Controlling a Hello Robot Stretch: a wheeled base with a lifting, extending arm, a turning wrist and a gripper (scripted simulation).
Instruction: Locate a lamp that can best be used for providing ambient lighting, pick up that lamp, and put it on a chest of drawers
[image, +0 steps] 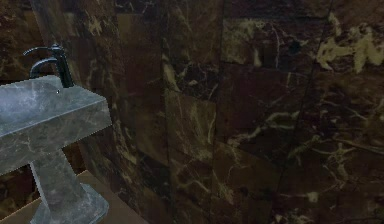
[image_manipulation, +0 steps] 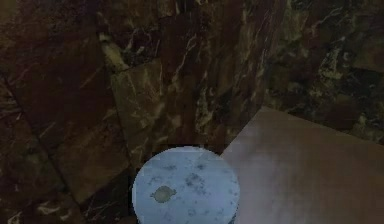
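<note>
1. At the forward view's left stands a pedestal sink (image: 50, 115) of grey-green stone with pale veining. Its basin is a thick, blocky slab with squared edges.
2. A dark, slim faucet (image: 52, 62) rises from the back of the basin, its spout curving over toward the forward view's left.
3. The sink's pedestal (image: 62, 185) is the same mottled stone, narrow under the basin and flaring out where it meets the floor.
4. Behind and beside the sink, the wall (image: 250, 110) is clad in large, glossy slabs of dark brown marble with yellowish veins and faint joints between them.
5. A small patch of plain brown floor (image: 118, 208) shows just beside the pedestal's foot.
6. In the arm side view, a round, pale blue-grey top (image_manipulation: 186, 186) with a speckled, stone-like surface and a few darker marks lies at the bottom edge. What it belongs to I cannot tell.
7. It sits near the foot of the marble walls, at the edge of the smooth, matte brown floor.
8. How the end effector stands I cannot tell, nor where the lamp is.
</note>
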